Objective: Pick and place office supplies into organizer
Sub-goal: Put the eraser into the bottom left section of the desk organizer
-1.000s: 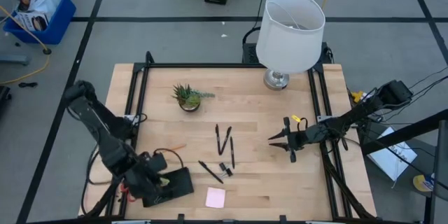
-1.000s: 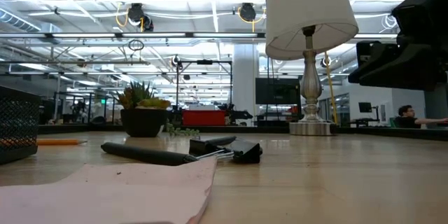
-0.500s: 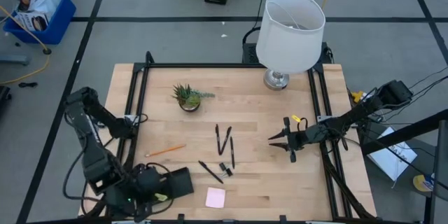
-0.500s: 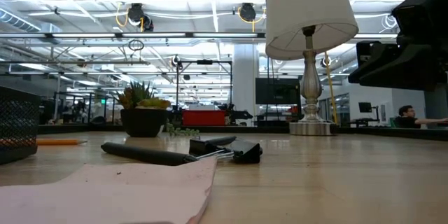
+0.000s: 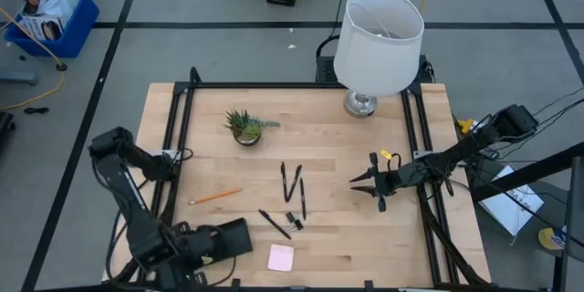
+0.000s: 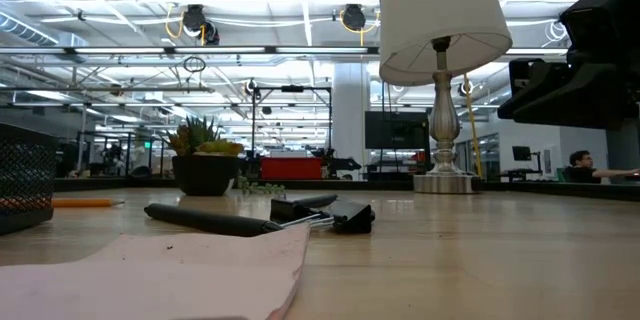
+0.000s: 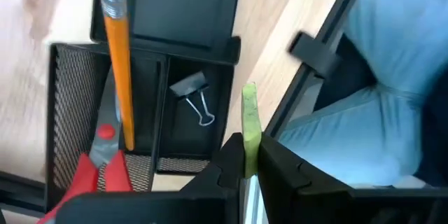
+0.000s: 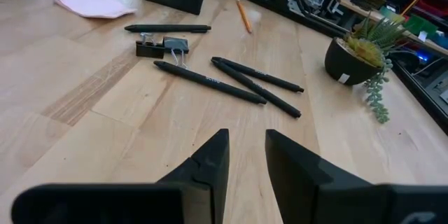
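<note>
Left claw (image 7: 250, 164) is at the table's 7 o'clock corner, just off the organizer's (image 5: 230, 238) outer side in the high view. Its fingers are pressed together on a thin yellow-green block (image 7: 250, 122), pinching it upright between the tips. The block hangs over the organizer's edge in the left wrist view.

Right claw (image 5: 360, 181) waits above the table (image 5: 328, 137) at about 3 o'clock. Its fingers (image 8: 211, 155) stand slightly apart with a narrow gap, holding nothing and touching nothing.

The organizer is a black mesh tray with compartments. One long compartment holds an orange pencil (image 7: 117, 63) and red-handled scissors (image 7: 94, 164). The next one holds a black binder clip (image 7: 194, 94). A flat black compartment (image 7: 178, 7) next to those looks empty.

On the table outside the organizer:
- A pink sticky-note pad (image 5: 281, 256) lies at 6 o'clock, near the organizer.
- A second orange pencil (image 5: 215, 196) lies at about 8 o'clock.
- Black pens (image 5: 293, 182) lie near the centre, and another pen (image 5: 272, 222) lies by small black clips (image 5: 294, 222).

A potted plant (image 5: 245, 126) stands at 11 o'clock and a white-shaded lamp (image 5: 377, 27) at 1 o'clock. No writing can be read anywhere.
</note>
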Controlling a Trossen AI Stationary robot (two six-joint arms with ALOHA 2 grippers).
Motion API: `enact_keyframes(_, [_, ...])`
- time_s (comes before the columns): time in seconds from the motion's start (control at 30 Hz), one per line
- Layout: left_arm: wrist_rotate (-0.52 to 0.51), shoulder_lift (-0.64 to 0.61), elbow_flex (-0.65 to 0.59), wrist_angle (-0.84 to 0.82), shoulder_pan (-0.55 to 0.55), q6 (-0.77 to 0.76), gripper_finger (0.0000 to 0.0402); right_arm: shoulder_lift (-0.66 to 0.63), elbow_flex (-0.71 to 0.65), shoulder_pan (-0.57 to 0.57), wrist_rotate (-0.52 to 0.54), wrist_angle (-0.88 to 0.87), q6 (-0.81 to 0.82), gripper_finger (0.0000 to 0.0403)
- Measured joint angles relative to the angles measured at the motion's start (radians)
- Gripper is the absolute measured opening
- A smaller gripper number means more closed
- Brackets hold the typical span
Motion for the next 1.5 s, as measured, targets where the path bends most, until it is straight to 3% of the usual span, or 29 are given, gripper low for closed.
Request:
enact_keyframes(0.4, [0.100,0.057,-0.026,-0.006,0.008,-0.011,0.0020,0.000,0.000,0.000,0.000,0.000,0.000,0.0089])
enact_keyframes(0.67, [0.107,0.057,-0.036,-0.081,0.018,-0.032,0.0093,0.000,0.000,0.000,0.000,0.000,0.000,0.0089])
enact_keyframes(1.03, [0.102,0.057,-0.036,-0.078,0.019,-0.036,0.0127,0.000,0.000,0.000,0.000,0.000,0.000,0.0089])
enact_keyframes(1.5, [0.079,0.056,-0.036,-0.085,0.019,-0.046,0.0212,0.000,0.000,0.000,0.000,0.000,0.000,0.0089])
